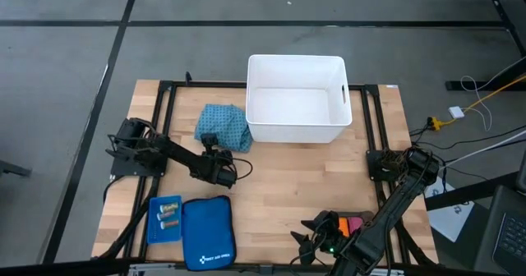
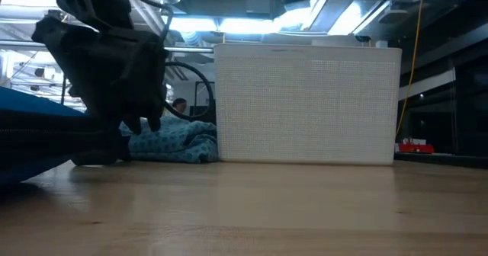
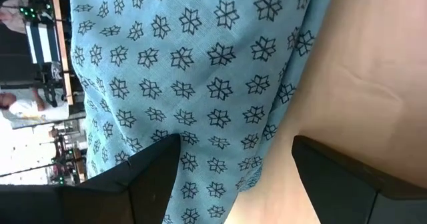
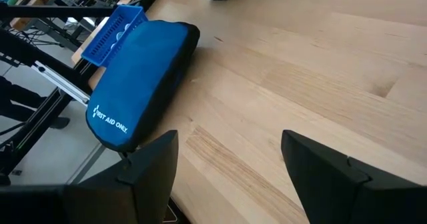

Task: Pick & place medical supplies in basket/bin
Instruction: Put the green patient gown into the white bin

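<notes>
The deep white rectangular plastic tub [image 1: 297, 98] stands at the table's far edge. The blue zip pouch [image 4: 137, 77] reads "FIRST AID ONLY". The soft teal star-patterned cloth bundle [image 1: 224, 126] lies beside the tub, the left gripper [image 1: 211, 154] open-jawed over it. The right gripper [image 1: 311, 236], jaws apart, hides part of an orange and pink item [image 1: 349, 224].

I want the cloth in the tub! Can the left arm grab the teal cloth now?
Probably yes. The left gripper is open right at the teal cloth, with the cloth's edge between its fingers and nothing blocking it.
</notes>
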You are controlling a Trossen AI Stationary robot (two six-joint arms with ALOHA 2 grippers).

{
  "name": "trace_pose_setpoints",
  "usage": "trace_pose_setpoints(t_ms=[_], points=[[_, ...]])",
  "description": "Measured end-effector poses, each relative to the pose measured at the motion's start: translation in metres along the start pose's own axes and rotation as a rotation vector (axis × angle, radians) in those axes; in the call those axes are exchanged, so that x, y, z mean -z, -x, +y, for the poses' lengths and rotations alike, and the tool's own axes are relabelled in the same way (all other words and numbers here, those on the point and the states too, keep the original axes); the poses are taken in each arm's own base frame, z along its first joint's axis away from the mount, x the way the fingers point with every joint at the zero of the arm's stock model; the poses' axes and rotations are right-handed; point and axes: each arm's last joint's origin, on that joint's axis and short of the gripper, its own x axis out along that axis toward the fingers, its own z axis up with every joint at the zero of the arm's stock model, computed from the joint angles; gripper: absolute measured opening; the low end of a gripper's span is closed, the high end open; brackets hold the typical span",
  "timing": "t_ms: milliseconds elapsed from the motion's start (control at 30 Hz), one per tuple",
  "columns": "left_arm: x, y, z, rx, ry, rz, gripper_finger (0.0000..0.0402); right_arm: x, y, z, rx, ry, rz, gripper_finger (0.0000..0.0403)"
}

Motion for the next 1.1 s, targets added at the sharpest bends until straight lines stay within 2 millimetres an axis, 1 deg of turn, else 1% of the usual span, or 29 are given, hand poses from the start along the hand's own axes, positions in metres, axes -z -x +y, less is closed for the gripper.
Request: trace_pose_setpoints(t_ms=[433,567,667,733,800,867,1033,1067,1100], points=[[-0.007,-0.018,0.013,-0.003,0.014,0.034,0.0287,0.000,0.000,0.000,0.001,0.000,0.007,0.0265],[-0.009,-0.025,0.018,0.010,0.014,0.056,0.0274,0.000,0.000,0.000,0.001,0.003,0.007,0.0265],[-0.010,-0.030,0.022,0.030,0.026,0.074,0.0255,0.000,0.000,0.000,-0.001,0.000,0.007,0.0265],[-0.010,-0.033,0.024,0.037,0.039,0.086,0.0233,0.000,0.000,0.001,-0.004,0.001,0.008,0.0265],[-0.010,-0.036,0.027,0.042,0.045,0.100,0.0201,0.001,0.000,0.001,-0.007,0.000,0.009,0.0265],[-0.009,-0.039,0.029,0.044,0.039,0.113,0.0161,0.000,0.000,0.001,-0.008,0.002,0.009,0.0265],[-0.008,-0.044,0.032,0.077,0.043,0.141,0.0039,0.001,0.000,0.001,-0.008,0.002,0.009,0.0265],[-0.008,-0.045,0.033,0.084,0.046,0.147,0.0022,0.001,0.000,0.001,-0.008,0.003,0.009,0.0265],[-0.008,-0.045,0.033,0.086,0.048,0.150,0.0013,0.001,0.000,0.001,-0.008,0.002,0.010,0.0265]])
